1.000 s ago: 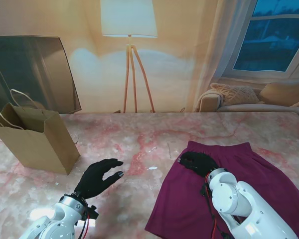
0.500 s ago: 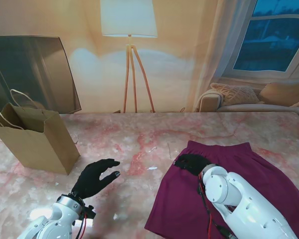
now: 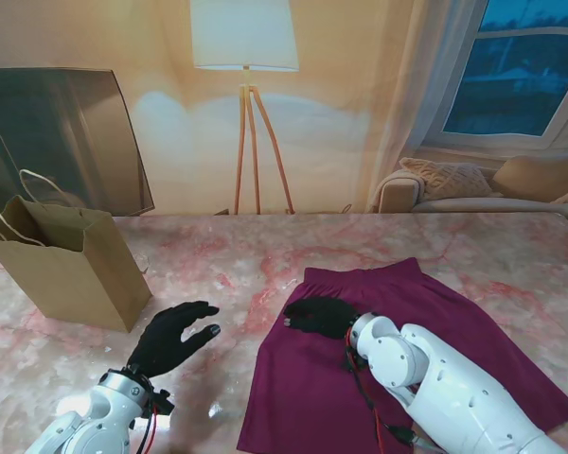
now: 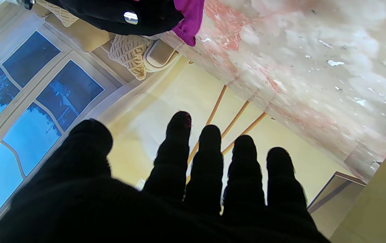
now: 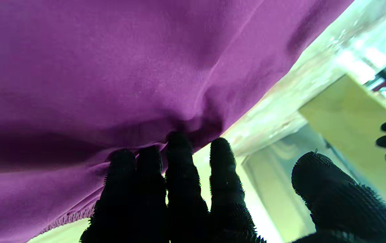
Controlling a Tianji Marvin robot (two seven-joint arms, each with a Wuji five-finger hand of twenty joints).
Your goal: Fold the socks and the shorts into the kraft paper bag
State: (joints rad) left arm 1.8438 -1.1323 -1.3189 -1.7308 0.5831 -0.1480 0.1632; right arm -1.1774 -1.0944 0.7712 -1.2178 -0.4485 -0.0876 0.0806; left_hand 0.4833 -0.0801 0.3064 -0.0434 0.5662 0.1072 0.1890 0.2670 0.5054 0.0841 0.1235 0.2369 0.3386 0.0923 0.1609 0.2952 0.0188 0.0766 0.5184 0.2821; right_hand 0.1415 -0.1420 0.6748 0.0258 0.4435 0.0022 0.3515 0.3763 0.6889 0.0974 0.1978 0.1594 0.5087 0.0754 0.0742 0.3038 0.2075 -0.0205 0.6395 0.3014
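The magenta shorts [image 3: 407, 364] lie spread on the marble table [image 3: 256, 251] to my right. My right hand [image 3: 320, 316] rests on their left edge. In the right wrist view its fingers [image 5: 179, 168] dig into a pucker of the cloth [image 5: 111, 67], with the thumb held apart. My left hand [image 3: 175, 336] hovers open over bare table, fingers spread [image 4: 209, 158], a little left of the shorts. The kraft paper bag [image 3: 71, 260] stands upright and open at the far left. No socks show in any view.
A dark grey panel [image 3: 66, 132] leans behind the bag. Bare marble lies between the bag, my left hand and the shorts. The table's far edge meets a printed backdrop with a lamp [image 3: 246, 104] and a sofa [image 3: 473, 184].
My right hand has slid left and dragged the shorts with it, turning them so the waistband now slants. My left hand has pulled slightly nearer to me.
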